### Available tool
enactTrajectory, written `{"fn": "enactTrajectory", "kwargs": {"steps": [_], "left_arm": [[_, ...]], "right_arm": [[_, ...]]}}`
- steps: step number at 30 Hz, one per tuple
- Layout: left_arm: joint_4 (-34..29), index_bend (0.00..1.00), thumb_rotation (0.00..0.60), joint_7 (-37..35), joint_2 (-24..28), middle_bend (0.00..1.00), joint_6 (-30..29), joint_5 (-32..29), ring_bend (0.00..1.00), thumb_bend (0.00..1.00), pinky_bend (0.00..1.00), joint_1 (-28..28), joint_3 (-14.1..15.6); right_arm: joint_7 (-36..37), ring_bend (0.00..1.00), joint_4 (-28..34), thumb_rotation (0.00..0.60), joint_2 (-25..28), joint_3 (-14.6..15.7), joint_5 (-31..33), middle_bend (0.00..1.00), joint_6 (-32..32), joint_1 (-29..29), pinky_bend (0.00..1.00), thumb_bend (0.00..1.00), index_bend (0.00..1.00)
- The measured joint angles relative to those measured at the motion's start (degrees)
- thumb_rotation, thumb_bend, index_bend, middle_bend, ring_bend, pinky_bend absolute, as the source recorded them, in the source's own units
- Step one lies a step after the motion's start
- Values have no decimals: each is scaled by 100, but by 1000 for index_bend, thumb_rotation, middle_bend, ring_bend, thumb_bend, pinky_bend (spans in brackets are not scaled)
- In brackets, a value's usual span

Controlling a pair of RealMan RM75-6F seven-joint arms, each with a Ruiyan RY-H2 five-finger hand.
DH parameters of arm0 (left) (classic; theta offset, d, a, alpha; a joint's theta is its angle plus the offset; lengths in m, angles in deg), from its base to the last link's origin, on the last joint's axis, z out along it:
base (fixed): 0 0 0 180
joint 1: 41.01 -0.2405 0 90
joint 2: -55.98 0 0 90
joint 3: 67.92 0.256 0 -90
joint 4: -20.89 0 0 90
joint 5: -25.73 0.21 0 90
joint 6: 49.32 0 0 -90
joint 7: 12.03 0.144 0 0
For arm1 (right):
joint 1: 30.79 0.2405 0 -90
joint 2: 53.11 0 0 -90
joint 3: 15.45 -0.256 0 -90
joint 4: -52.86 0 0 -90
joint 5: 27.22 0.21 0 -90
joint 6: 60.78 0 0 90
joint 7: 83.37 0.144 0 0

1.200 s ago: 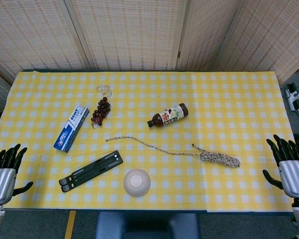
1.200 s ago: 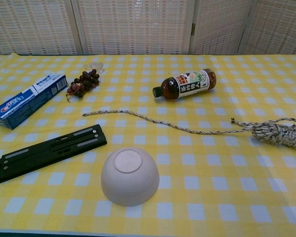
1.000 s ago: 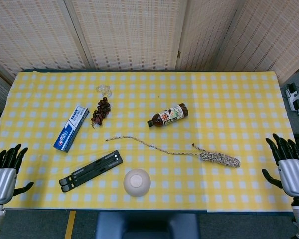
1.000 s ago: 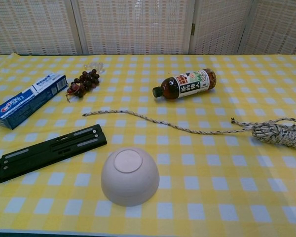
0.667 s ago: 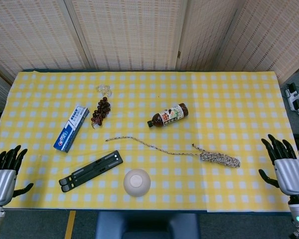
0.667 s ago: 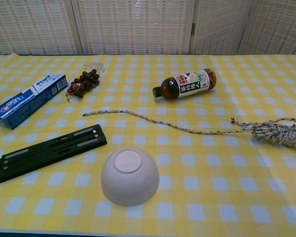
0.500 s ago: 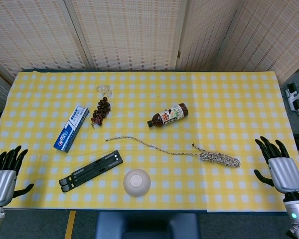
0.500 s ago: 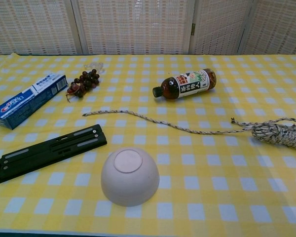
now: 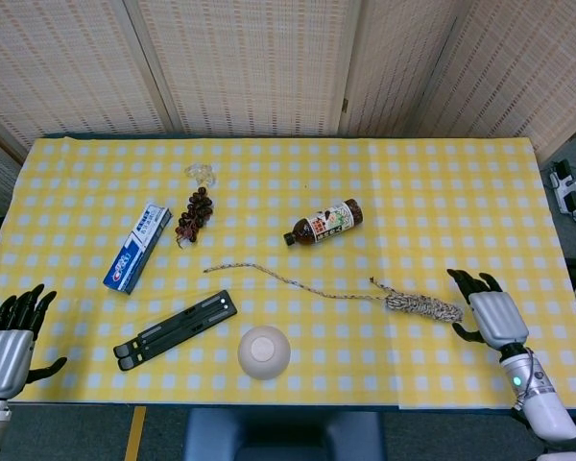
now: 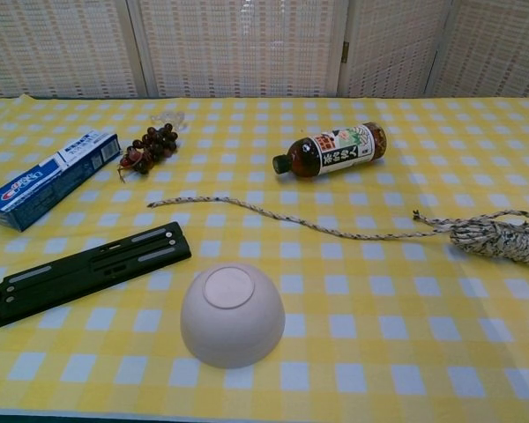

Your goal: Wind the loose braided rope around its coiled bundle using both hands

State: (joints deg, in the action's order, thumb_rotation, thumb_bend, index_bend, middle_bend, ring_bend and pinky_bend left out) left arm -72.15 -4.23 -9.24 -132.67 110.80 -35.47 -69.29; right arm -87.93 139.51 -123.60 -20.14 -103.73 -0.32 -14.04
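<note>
Yellow checked cloth covers the table. Near its right edge lies the rope bundle, its loose rope trailing left past an upturned bowl. Just right of the bundle, the right hand hovers, fingers spread, holding nothing. At the front left corner, the left hand is likewise spread and empty.

The braided rope is a thin cord speckled white and dark, lying flat on the tabletop. Its loose length runs in a gentle wave from a free end left of the middle toward the right, where it joins the coiled bundle. The bundle is a short, thick, elongated hank lying on its side near the front right part of the tabletop, with a few strands sticking out at its left end.
</note>
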Motion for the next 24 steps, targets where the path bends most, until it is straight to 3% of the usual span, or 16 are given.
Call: {"fn": "enactTrajectory", "kwargs": {"steps": [11, 24], "left_arm": [[65, 0, 600, -65, -15, 0, 127, -89, 0, 141, 0, 25, 12], [124, 0, 600, -126, -38, 0, 152, -78, 0, 141, 0, 28, 36]], "right_arm": [[40, 276, -703, 600, -729, -61, 234, 216, -563, 474, 144, 320, 252], [69, 344, -888, 600, -865, 18, 307, 289, -594, 549, 210, 319, 344]]}}
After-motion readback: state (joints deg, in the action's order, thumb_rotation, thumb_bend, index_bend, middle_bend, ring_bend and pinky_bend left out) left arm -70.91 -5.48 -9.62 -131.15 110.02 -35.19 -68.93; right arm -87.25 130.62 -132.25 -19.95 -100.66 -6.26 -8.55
